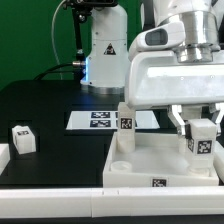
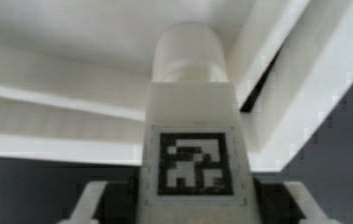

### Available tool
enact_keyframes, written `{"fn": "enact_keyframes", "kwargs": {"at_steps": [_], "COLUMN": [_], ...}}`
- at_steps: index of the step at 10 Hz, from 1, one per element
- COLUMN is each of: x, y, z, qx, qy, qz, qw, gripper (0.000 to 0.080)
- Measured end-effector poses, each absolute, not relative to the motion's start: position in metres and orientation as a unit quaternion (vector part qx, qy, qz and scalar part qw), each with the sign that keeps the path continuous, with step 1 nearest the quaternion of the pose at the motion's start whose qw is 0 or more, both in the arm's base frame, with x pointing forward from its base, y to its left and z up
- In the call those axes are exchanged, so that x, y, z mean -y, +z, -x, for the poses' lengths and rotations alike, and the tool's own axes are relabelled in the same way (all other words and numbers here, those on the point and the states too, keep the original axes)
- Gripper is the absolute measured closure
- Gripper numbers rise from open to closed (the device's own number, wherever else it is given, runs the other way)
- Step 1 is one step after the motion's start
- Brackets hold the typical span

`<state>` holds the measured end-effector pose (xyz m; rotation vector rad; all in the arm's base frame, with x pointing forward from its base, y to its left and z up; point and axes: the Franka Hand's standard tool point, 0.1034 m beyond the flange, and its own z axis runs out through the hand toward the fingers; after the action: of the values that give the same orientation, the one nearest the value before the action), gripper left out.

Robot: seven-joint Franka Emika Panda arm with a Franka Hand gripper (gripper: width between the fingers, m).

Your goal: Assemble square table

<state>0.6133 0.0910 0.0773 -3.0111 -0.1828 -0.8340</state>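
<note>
1 leg clamped in the gripper at the slab corner — likely fault: tilted or off-centre, it would jam in its hole — seating unseen

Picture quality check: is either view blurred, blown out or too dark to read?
Wrist view: soft throughout, the tag on the short white plastic leg held in the tool smeared but recognisable; exterior view: sharper, yet the white robot arm and the large white square plastic slab nearly wash out, and the black table surface hides shadows.
</note>
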Motion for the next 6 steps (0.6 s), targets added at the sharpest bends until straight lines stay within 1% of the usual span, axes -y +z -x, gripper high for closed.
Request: {"fn": "enact_keyframes", "kwargs": {"at_steps": [3, 6], "x": [-0.0937, -0.094], "y": [0.0772, 0.0759], "z": [-0.6152, -0.6143], "qx": [0.06, 0.06], "qy": [-0.28, -0.275], "qz": [0.958, 0.96], "qw": [0.004, 0.005], "gripper": [0.0512, 0.0511]}}
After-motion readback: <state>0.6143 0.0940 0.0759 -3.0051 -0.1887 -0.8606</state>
